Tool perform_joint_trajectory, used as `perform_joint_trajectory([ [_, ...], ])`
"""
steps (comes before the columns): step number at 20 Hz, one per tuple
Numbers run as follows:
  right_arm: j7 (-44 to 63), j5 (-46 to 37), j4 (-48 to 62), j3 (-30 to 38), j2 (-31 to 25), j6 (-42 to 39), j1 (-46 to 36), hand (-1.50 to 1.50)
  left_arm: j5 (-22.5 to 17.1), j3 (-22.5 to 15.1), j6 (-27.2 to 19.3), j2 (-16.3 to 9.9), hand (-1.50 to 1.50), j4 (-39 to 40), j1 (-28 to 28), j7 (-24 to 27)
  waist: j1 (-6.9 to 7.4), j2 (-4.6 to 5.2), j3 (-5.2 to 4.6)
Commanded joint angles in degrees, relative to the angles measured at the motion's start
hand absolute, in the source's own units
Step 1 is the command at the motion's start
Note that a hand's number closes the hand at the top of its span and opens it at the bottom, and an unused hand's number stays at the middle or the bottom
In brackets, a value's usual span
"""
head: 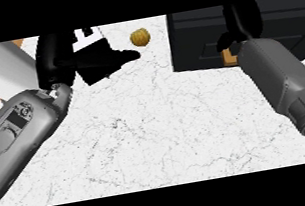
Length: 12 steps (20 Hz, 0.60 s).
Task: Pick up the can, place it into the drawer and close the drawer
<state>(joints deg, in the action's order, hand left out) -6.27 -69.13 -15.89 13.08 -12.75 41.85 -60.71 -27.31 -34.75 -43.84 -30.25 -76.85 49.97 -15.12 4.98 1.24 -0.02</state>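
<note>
At the far right corner of the white marbled worktop (153, 135) sits the black box-shaped drawer unit (197, 36). The right hand (241, 22) reaches over it; whether its fingers are clenched on the can I cannot tell, since no can shows. A misaligned release could miss the drawer. The left hand (58, 60) rests with fingers relaxed at the far left edge, beside a small round yellow-brown object (140, 37).
</note>
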Motion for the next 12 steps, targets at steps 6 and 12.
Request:
perform_joint_trajectory([
  [6, -9.13, 8.92, -0.73, 7.20, 3.28, -0.41, -5.00, -1.50, 0.05, 1.59, 1.63, -1.52, -1.50, -1.82, -2.74, 0.20, 0.40, 0.58, 0.33],
  [12, -14.69, 16.87, -1.53, 13.73, 5.84, -4.83, -6.68, -1.50, 1.48, 0.76, -0.29, -0.13, -1.50, -3.74, -6.52, 2.29, 0.10, 0.02, 0.27],
])
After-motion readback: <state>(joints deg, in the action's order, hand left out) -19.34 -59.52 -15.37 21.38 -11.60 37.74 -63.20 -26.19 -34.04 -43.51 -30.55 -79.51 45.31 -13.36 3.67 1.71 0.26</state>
